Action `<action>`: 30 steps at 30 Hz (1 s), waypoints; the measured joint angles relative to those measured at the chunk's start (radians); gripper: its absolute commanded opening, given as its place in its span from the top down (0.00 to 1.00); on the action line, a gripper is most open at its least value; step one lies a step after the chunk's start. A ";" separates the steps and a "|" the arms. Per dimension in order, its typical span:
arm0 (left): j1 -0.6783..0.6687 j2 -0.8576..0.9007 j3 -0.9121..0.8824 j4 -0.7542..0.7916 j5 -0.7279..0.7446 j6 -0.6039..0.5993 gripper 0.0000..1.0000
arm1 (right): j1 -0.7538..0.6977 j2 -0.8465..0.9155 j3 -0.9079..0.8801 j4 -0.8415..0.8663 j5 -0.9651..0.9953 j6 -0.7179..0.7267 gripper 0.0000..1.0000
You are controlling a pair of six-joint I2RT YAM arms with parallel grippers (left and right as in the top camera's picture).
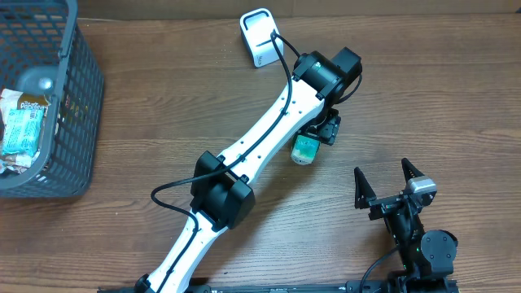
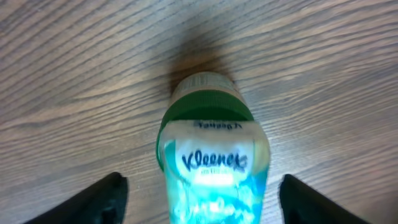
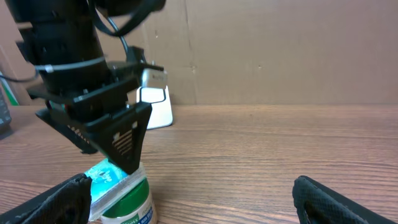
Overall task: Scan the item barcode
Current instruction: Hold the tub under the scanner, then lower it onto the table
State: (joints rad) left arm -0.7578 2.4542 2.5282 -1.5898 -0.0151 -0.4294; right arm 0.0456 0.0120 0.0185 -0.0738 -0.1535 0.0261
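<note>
The canister [image 1: 304, 149] is near the middle of the desk [image 1: 163, 98], directly under the left tool [image 1: 321, 130]. In the right wrist view I see its white end down on the desk and its Kleenex-printed end up toward the tool, so its long axis runs close to vertical. I cannot tell whether it stands fully upright or leans.

In the left wrist view the left tool's fingers [image 2: 106, 199] are spread, one on each side of the canister. There is a clear gap on both sides and neither finger touches it.

The right tool [image 1: 389, 185] has its jaws wide apart and holds nothing. It sits by the near edge of the desk, right of the canister and well apart from it.

The scanner [image 1: 259, 37] stands at the far edge, beyond the left arm's wrist. The basket [image 1: 77, 122] with packets [image 1: 23, 122] occupies the left edge. Bare desk lies between basket and arm, and also right of the canister.
</note>
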 measured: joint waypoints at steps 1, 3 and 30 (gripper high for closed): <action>0.000 0.000 -0.014 0.008 0.000 0.002 0.37 | 0.000 0.000 0.000 0.000 0.000 0.000 0.00; 0.000 0.001 -0.046 0.017 0.002 0.006 0.47 | 0.000 0.000 0.000 0.000 0.000 0.000 0.00; 0.018 0.002 -0.075 0.081 0.003 0.015 0.01 | 0.000 0.000 0.000 0.000 0.000 0.000 0.00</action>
State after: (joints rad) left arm -0.7403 2.4557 2.4535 -1.5089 -0.0120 -0.4145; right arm 0.0456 0.0120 0.0185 -0.0742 -0.1535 0.0265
